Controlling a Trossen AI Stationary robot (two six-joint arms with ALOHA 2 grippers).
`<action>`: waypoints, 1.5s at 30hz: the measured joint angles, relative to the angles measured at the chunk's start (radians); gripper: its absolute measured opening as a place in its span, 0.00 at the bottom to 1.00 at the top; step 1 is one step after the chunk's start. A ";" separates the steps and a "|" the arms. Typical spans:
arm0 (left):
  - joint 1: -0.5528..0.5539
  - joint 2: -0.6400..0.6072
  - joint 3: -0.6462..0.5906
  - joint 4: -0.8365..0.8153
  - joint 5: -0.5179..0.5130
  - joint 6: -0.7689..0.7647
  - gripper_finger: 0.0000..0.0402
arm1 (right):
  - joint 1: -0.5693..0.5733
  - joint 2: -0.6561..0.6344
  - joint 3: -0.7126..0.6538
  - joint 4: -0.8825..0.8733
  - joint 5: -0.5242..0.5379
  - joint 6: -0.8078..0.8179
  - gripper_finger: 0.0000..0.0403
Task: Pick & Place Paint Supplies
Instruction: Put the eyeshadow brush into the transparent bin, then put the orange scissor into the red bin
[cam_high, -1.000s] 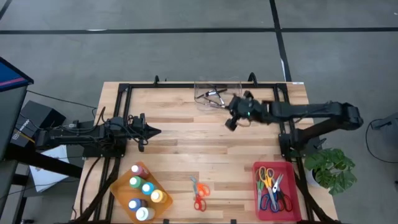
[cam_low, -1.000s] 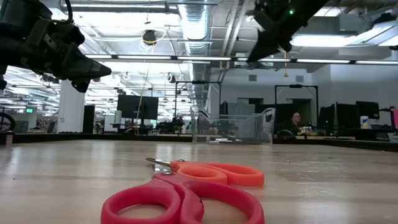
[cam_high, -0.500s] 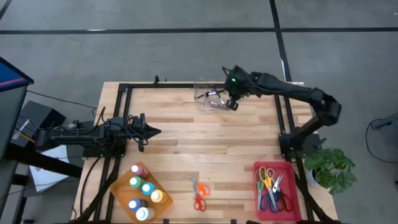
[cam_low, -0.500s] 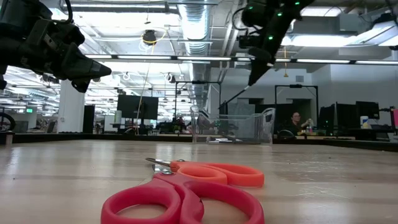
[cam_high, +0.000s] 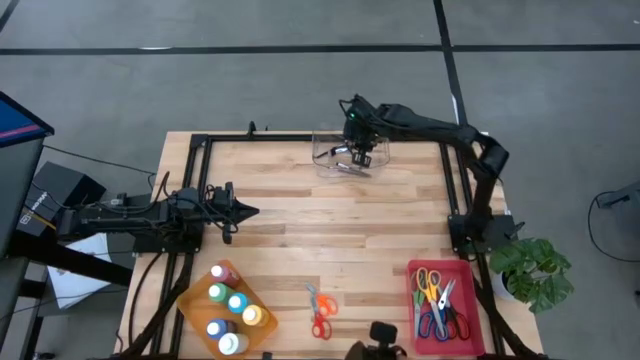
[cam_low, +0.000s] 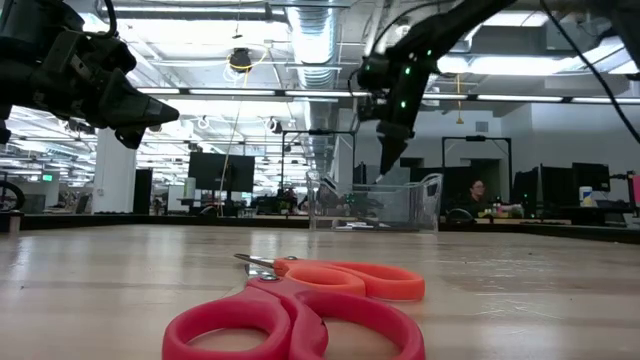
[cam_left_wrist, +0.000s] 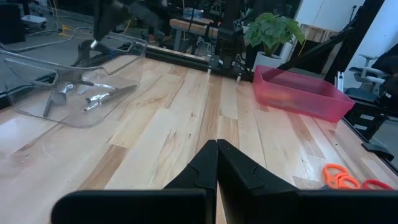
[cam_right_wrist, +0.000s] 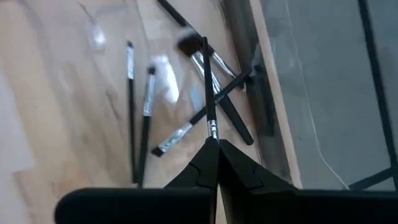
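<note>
A clear container (cam_high: 330, 160) stands at the table's far middle, with several thin dark brushes (cam_right_wrist: 140, 124) lying on its floor. My right gripper (cam_high: 358, 155) hangs over it, tipped steeply down and shut on one more brush (cam_right_wrist: 207, 87). My left gripper (cam_high: 243, 212) stays shut, level above the table's left half, with nothing in it. Red scissors (cam_high: 320, 312) lie flat near the front edge. My right gripper pinches one end of a thin dark brush, by its silver ferrule (cam_right_wrist: 212, 129), between the tips of its two shut fingers. The brush runs on in line with the fingers, slanting down into the container. Whether its free end (cam_right_wrist: 204, 43) touches anything I cannot tell.
An orange tray of paint bottles (cam_high: 228, 308) sits at the near left. A pink bin (cam_high: 470, 330) holding several scissors sits at the near right. A dark frame rail (cam_high: 300, 137) runs along the far edge behind the container. Bare wood lies in the middle.
My right gripper has swung from beside the container's right side toward the far edge and leftward, tipping more steeply down and sinking a little. It now hangs over the container with the brush still between its shut fingers.
</note>
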 joint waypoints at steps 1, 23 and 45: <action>0.000 0.000 0.000 0.000 0.000 0.000 0.00 | -0.006 0.011 0.000 -0.002 -0.008 -0.010 0.00; 0.000 0.000 0.000 0.000 0.000 0.000 0.00 | -0.031 0.052 0.000 0.003 -0.048 -0.067 0.10; 0.000 0.000 0.000 0.000 0.000 0.000 0.00 | 0.115 0.041 0.412 -0.343 -0.041 0.282 0.56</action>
